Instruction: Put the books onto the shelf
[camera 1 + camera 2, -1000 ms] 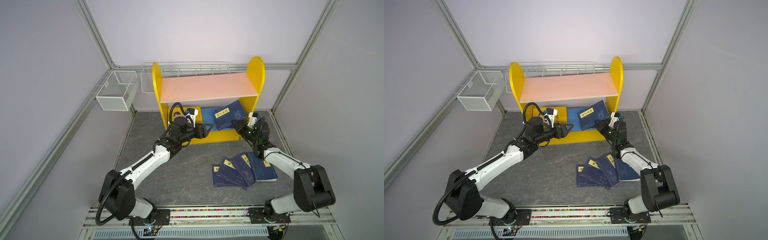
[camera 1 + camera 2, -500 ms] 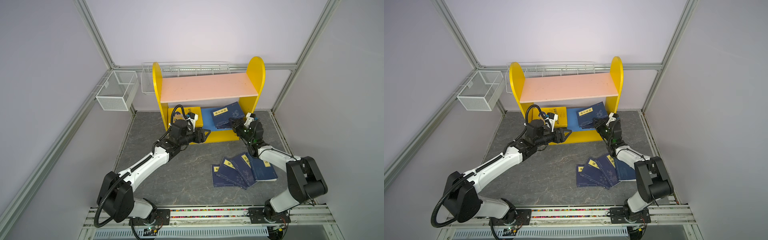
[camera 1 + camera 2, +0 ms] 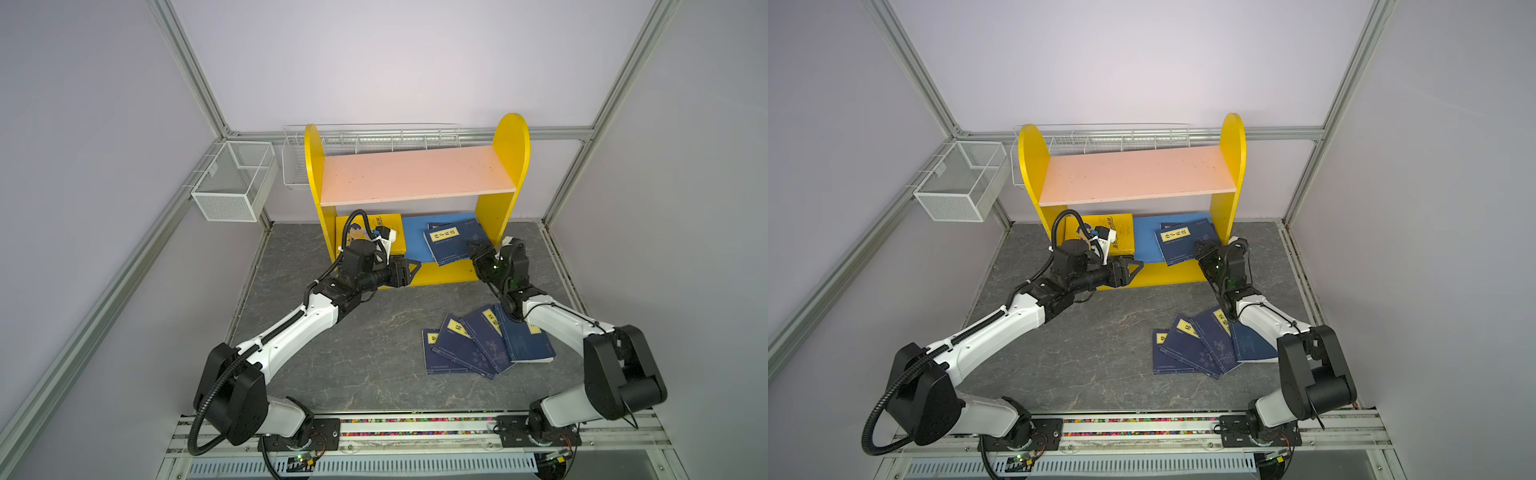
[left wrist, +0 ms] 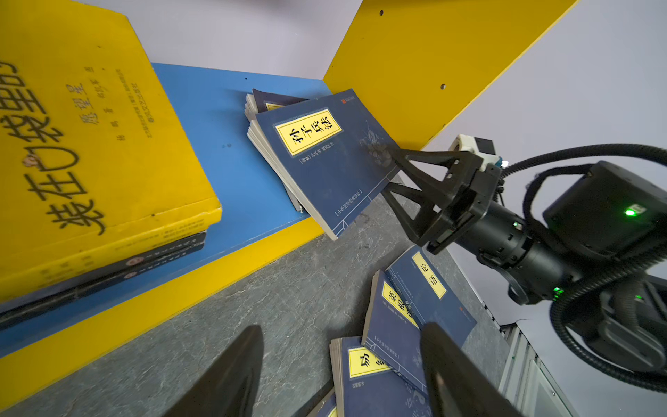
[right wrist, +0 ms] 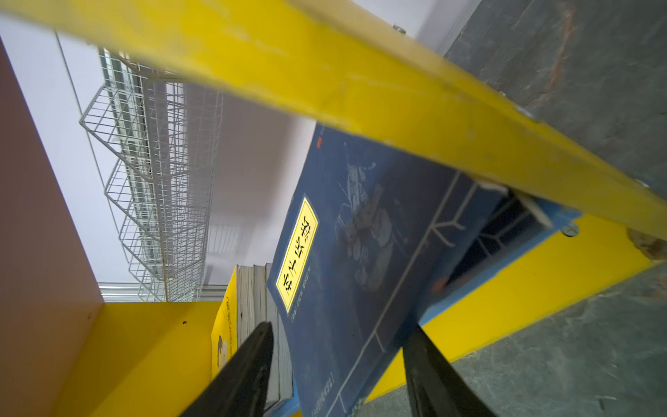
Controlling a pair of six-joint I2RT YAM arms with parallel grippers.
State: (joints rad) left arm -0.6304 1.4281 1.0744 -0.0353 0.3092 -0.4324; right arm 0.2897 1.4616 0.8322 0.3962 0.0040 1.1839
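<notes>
Right gripper (image 4: pixel 388 169) spread around corner of navy book (image 4: pixel 325 155); book sits skewed low in shelf (image 3: pixel 446 276), overhanging its front. Best push it square inward. Left gripper (image 3: pixel 415 267) spread, empty, before shelf.

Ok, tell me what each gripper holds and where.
Nothing held. The right gripper is open around the navy book's corner; the left gripper is open, empty.

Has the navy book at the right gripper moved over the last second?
Yes. The navy book has dropped away from the pink board toward the yellow front rail.
</notes>
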